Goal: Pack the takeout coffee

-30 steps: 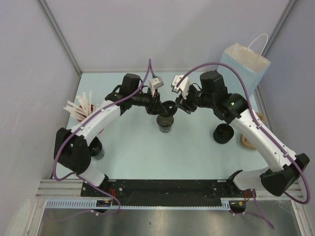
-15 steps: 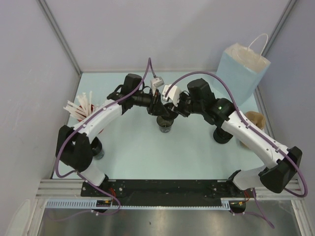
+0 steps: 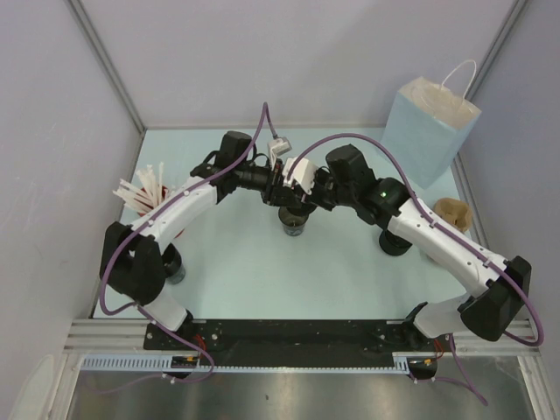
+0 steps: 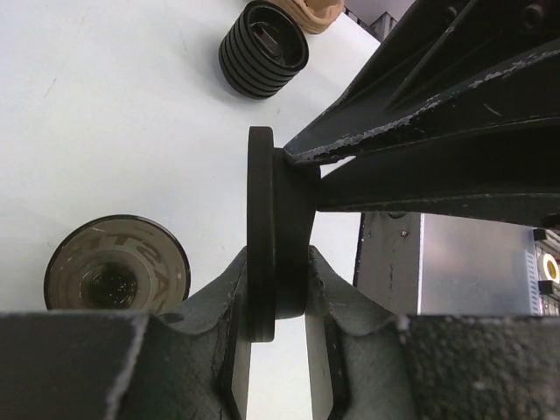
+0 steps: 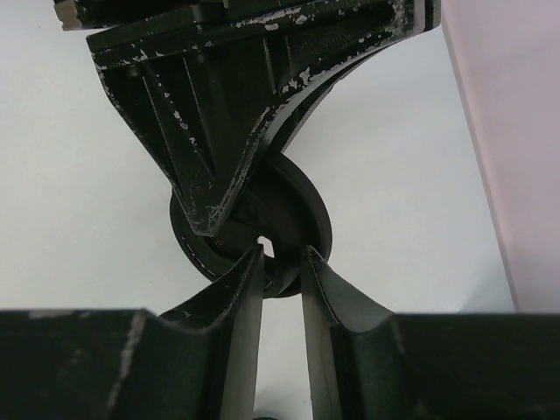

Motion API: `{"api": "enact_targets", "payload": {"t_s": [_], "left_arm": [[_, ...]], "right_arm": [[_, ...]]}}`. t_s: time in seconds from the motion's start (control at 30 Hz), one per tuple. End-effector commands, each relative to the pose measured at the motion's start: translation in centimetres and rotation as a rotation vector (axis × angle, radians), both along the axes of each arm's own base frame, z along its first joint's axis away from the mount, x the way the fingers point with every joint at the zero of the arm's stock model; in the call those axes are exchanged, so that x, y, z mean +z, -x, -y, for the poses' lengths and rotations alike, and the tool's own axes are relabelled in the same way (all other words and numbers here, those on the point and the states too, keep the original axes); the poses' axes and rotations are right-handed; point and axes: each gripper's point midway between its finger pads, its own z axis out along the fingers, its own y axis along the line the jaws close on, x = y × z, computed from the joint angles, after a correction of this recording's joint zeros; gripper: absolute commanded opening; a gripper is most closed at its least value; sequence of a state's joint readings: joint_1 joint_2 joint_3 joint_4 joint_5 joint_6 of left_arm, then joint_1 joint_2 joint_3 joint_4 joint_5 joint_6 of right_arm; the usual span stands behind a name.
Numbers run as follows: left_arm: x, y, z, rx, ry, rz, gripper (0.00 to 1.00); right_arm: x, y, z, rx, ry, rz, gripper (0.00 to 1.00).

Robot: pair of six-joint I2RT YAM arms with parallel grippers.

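Sip lid (image 4: 262,184): light thin plastic, likely slick and bendy; left gripper (image 4: 276,262) clamps its rim edge-on and right gripper is closing on it near the open cup (image 4: 116,267), so squeeze lightly

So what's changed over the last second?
The right gripper came down beside the left gripper and began closing its jaws on the black lid held there. The left gripper kept its grip on the lid; the open cup, paper bag and straws stayed put.
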State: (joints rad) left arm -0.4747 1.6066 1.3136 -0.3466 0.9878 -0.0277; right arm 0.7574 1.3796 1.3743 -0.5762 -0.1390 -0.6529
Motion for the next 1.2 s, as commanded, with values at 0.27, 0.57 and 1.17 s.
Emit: {"api": "enact_targets", "payload": {"t_s": [0.27, 0.57, 1.17], "left_arm": [[2.5, 0.4, 0.5, -0.054, 0.073, -0.008, 0.22], [3.1, 1.1, 0.6, -0.092, 0.104, -0.022, 0.25], [4.7, -0.5, -1.6, 0.006, 0.113, 0.081, 0.99]], "right_arm": [[-0.1, -1.9, -0.2, -0.070, 0.022, 0.087, 0.28], [0.0, -2.3, -0.6, -0.105, 0.027, 0.127, 0.11], [0.3, -0.9, -0.8, -0.081, 0.004, 0.094, 0.00]]}}
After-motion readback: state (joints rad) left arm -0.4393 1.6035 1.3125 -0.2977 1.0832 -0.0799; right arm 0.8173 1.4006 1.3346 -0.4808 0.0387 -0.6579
